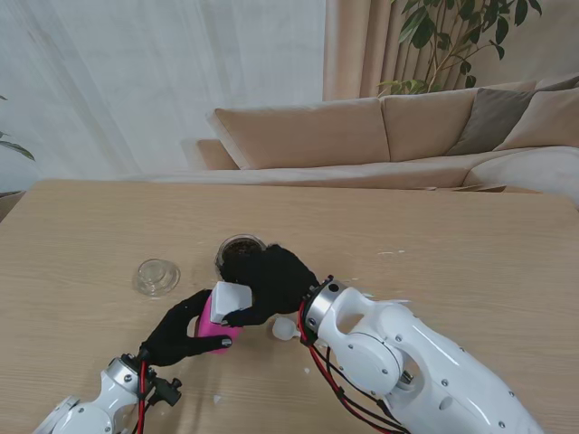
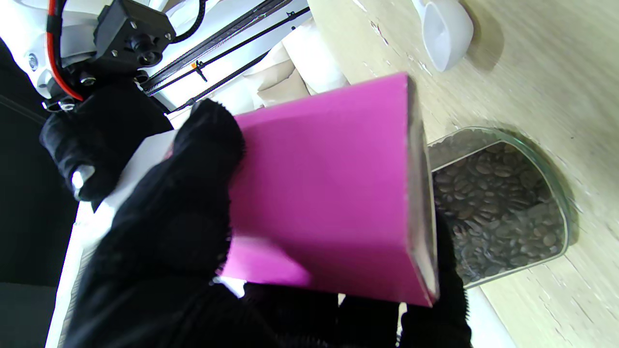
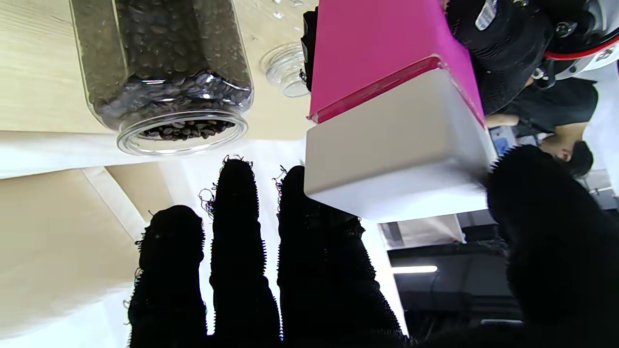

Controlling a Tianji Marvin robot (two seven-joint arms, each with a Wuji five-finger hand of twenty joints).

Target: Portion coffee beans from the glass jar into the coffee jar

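My left hand (image 1: pixel 185 330) is wrapped around the pink body of the coffee jar (image 1: pixel 217 324), fingers (image 2: pixel 193 159) pressed on its side, holding it tilted well above the table (image 1: pixel 470 235). My right hand (image 1: pixel 271 280) sits over the jar's white lid (image 1: pixel 230 297); from the right wrist, my thumb (image 3: pixel 546 227) and one finger (image 3: pixel 309 212) pinch the lid (image 3: pixel 396 154) from opposite sides, while the other fingers stand apart from it, spread and holding nothing. The lid is still seated on the pink body (image 3: pixel 382 43). The glass jar (image 1: pixel 241 250) stands open and upright just beyond my right hand, dark coffee beans (image 3: pixel 164 48) filling most of it. Its clear lid (image 1: pixel 156 277) lies on the table, farther from me than my left hand and apart from it. A white scoop (image 1: pixel 286 330) rests on the table beside my right wrist.
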